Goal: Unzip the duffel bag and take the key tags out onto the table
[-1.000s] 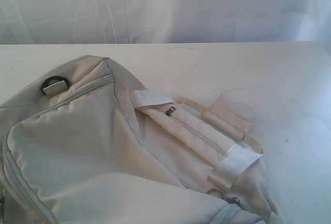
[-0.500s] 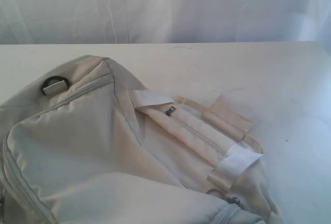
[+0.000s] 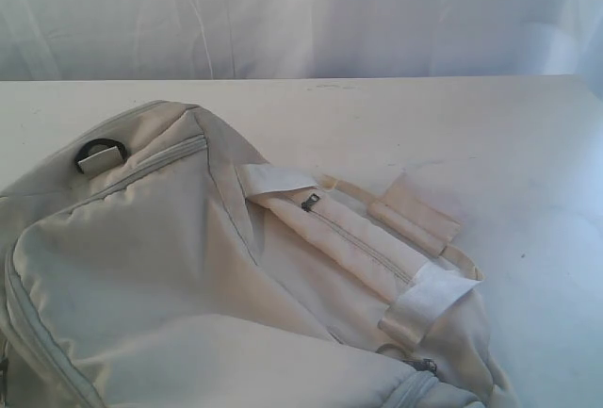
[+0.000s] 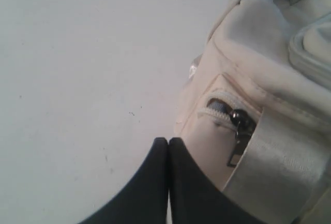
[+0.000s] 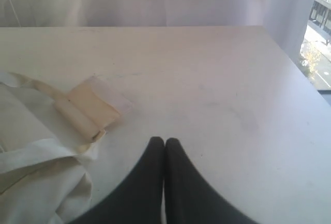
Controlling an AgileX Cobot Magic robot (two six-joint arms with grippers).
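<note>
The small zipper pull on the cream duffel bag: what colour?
Dark grey metal zipper pull, almost black; clearest in the left wrist view.

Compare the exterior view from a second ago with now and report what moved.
Nothing visibly changed. The duffel bag lies in the same spot on the table, with its handle wrap and the small zipper pull exactly where they were. Nothing was taken hold of or let go in that view.
</note>
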